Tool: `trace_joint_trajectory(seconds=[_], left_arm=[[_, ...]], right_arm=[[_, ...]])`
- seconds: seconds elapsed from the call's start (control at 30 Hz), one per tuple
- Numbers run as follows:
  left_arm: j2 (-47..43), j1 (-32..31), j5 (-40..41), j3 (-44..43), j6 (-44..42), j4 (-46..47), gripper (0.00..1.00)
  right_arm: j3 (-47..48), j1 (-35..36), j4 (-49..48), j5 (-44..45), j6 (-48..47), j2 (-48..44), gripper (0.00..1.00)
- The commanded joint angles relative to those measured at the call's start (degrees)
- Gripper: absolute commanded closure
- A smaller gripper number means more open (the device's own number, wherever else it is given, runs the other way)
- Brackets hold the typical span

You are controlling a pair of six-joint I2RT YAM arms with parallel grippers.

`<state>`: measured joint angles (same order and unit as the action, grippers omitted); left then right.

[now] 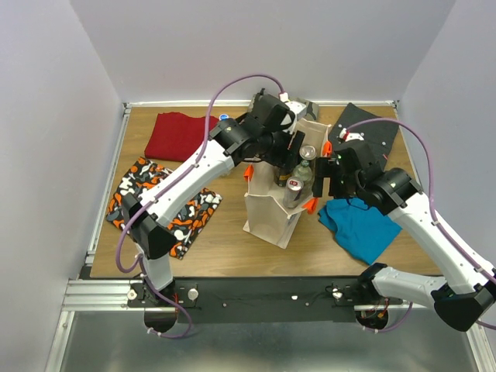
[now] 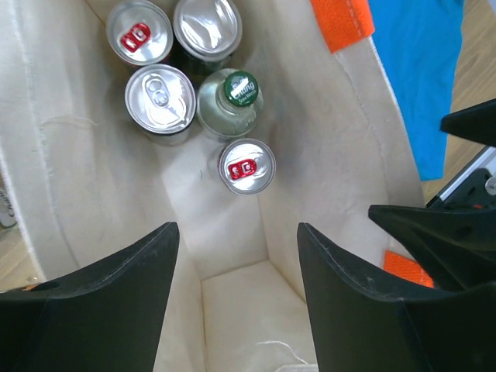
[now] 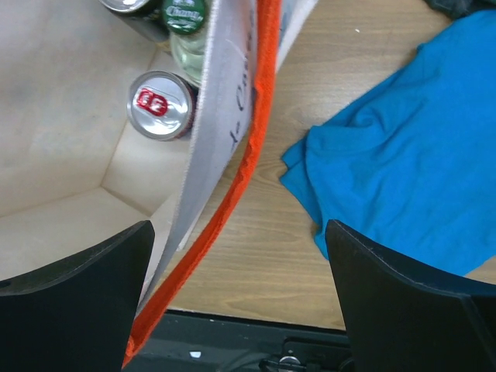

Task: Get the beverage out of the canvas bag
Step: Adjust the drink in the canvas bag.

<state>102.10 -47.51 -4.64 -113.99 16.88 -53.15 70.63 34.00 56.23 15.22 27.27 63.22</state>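
Note:
The canvas bag (image 1: pixel 267 217) stands upright at the table's middle, beige with orange handles (image 3: pixel 256 139). Inside it stand several beverage cans and a green-capped bottle (image 2: pixel 239 89). A red-tabbed can (image 2: pixel 246 165) is the can nearest my left gripper. My left gripper (image 2: pixel 236 229) hangs over the bag's mouth, open, with only the bag's bare floor between its fingers (image 2: pixel 116 302). My right gripper (image 3: pixel 239 226) is wide open at the bag's right rim. The bag's wall and orange strap pass between its fingers, close to the left one. The same red-tabbed can (image 3: pixel 160 105) shows just inside the wall.
Folded clothes lie around the bag: red (image 1: pixel 182 136) at back left, orange-black patterned (image 1: pixel 167 205) at left, blue (image 1: pixel 360 229) at right under the right arm, black (image 1: pixel 372 128) at back right. Grey walls close in the table.

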Motion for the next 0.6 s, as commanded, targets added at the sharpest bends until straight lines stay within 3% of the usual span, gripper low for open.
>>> trace_joint_trajectory(seconds=[0.0, 0.57], left_arm=[[1.96, -1.45, -1.68, -0.44, -1.68, -2.49, 0.29], [6.0, -3.21, -0.89, 7.2, -1.24, 1.9, 0.3]], right_arm=[[0.21, -0.34, 4.85, 5.43, 3.67, -0.47, 0.0], [2.06, -0.25, 5.04, 10.45, 6.05, -1.79, 0.0]])
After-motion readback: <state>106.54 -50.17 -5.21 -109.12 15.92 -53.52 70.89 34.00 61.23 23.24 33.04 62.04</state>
